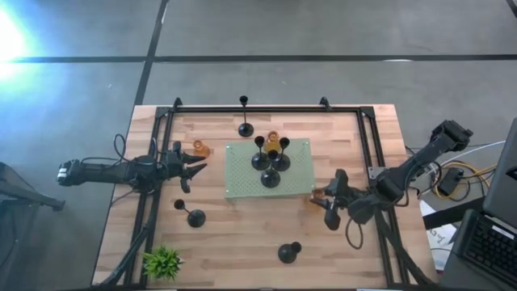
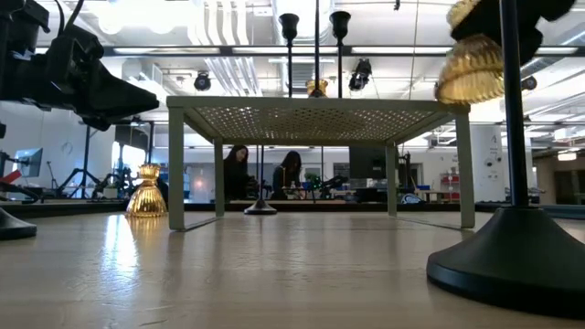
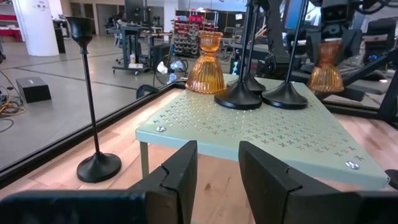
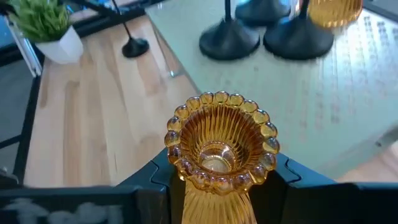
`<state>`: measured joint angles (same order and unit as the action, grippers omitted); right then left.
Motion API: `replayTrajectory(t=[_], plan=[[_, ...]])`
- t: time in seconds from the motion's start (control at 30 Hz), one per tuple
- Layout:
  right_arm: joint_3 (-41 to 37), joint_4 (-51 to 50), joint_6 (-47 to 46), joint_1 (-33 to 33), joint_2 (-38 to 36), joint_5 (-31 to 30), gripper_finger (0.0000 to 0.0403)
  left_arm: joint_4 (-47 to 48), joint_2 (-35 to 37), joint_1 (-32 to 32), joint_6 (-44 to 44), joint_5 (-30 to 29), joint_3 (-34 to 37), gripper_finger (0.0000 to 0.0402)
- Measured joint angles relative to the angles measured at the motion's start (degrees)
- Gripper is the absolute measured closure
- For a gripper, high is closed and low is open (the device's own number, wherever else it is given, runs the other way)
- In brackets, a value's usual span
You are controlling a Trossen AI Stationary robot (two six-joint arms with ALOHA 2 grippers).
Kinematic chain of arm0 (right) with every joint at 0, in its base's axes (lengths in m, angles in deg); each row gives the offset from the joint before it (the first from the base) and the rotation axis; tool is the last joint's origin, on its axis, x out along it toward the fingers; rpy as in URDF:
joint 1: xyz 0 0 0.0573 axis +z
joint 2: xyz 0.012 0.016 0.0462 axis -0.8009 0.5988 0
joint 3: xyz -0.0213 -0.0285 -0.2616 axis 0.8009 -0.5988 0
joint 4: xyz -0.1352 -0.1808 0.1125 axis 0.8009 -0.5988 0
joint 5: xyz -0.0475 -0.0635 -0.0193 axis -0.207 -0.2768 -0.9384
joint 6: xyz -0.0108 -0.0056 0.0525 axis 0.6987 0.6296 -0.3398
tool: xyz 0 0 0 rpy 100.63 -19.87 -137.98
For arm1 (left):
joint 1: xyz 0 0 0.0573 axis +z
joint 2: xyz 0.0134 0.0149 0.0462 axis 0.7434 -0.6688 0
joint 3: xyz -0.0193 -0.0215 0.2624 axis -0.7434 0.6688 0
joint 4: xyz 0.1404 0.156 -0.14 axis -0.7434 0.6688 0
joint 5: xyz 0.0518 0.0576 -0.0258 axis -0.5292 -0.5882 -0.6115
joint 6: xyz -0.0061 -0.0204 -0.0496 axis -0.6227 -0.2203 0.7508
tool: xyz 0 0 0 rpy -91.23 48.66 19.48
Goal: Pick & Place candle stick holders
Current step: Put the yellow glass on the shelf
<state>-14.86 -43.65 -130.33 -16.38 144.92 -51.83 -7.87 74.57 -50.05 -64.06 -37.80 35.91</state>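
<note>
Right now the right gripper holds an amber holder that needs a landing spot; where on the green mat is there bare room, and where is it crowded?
The green mat is bare along its left half and near-right corner. Its far-right part is crowded: three black holders and an amber holder cluster there. The right gripper holds its amber holder off the mat's near-right corner.
</note>
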Motion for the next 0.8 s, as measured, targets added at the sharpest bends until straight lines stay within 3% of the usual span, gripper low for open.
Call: replayTrajectory(t=[0.2,0.8], plan=[[4.02,0.21,1.32,-1.60,0.42,5.05,0.0282,0.00,0.00,0.04,0.00,0.00,0.00,0.0280],[6.39,0.43,13.70,-12.33,5.93,2.28,0.0282,0.00,0.00,0.02,0.00,0.00,0.00,0.0280]])
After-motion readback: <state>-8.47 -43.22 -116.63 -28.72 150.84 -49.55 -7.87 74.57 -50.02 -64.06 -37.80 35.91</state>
